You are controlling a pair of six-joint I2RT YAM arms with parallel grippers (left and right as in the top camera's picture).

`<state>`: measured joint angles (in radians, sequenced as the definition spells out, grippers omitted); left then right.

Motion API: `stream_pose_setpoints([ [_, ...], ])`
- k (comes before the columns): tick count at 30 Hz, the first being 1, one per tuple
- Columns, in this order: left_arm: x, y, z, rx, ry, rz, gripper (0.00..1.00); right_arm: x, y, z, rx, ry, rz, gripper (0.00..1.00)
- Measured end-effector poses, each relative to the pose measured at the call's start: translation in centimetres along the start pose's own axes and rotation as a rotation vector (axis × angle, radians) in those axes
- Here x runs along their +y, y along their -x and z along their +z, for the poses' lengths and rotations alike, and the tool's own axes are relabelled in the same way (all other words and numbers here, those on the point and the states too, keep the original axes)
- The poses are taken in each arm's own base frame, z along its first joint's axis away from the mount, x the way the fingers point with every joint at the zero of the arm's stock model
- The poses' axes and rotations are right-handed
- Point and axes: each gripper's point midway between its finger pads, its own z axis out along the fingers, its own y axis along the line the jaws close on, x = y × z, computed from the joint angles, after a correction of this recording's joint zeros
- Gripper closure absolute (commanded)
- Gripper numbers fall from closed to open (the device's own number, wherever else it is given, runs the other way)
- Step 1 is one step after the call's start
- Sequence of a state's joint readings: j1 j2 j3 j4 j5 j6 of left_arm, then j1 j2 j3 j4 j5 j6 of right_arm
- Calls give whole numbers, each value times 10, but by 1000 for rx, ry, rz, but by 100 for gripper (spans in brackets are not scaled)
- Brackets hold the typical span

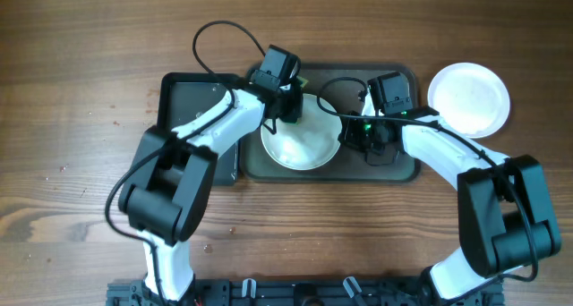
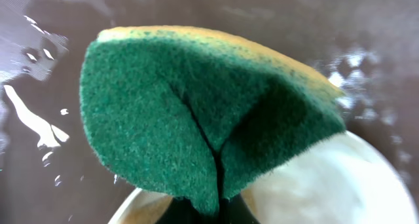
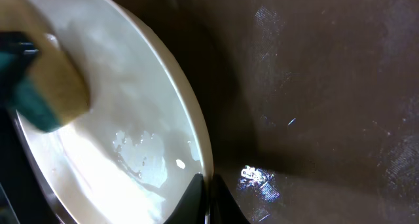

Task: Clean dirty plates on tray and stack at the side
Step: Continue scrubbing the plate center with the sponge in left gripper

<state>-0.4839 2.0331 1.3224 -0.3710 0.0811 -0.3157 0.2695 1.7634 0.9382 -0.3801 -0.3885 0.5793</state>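
left gripper point(image 1: 288, 109): clamped on a folded green-and-yellow sponge point(image 2: 196, 112); the fingers themselves are mostly hidden under it
right gripper point(image 3: 204, 196): closed, pinching the near rim of the plate point(image 3: 124, 112)
step in hand: looks like scrubbing the plate on the tray point(image 1: 394, 167), one arm bracing and the other wiping
plate location: on the tray's left-middle part, seemingly tipped up a little by the rim pinch
plate vs left gripper: sponge sits at the plate's far rim, with the bowl of the plate just below it
plate vs right gripper: rim sits between the fingertips, the plate stretching away to the robot's left
plate surface: wet sheen and droplets; no dark smudge visible from here
how to do it well: press the green face flat and sweep across the centre, not just the edge; hold the rim pinch firm so the plate can't spin or slide; use light downward force so the rim doesn't pop out
side plate point(image 1: 469, 98): white, on the worktop point(image 1: 81, 55) just right of the tray; can't tell whether it is one or a stack
black tray point(image 1: 192, 109): left of the big tray, partly under the left arm
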Motion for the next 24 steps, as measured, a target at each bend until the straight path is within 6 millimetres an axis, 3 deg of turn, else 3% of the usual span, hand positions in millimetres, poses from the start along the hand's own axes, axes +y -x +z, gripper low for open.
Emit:
stream_pose_setpoints([
  [5, 0, 0, 7, 3, -4, -10, 96, 0, 0, 0, 0, 0, 0, 96],
  [10, -15, 0, 8, 28, -122, -32, 96, -2, -2, 0, 6, -10, 4, 96],
  [14, -35, -4, 8, 69, -271, -40, 96, -3, -2, 0, 8, -12, 7, 96],
  [20, -75, -27, 0, 178, -480, -26, 96, -2, -1, 0, 2, -8, 4, 96],
  [24, -81, -31, -7, 198, -495, -23, 96, -2, 0, 0, 0, -6, 3, 96],
])
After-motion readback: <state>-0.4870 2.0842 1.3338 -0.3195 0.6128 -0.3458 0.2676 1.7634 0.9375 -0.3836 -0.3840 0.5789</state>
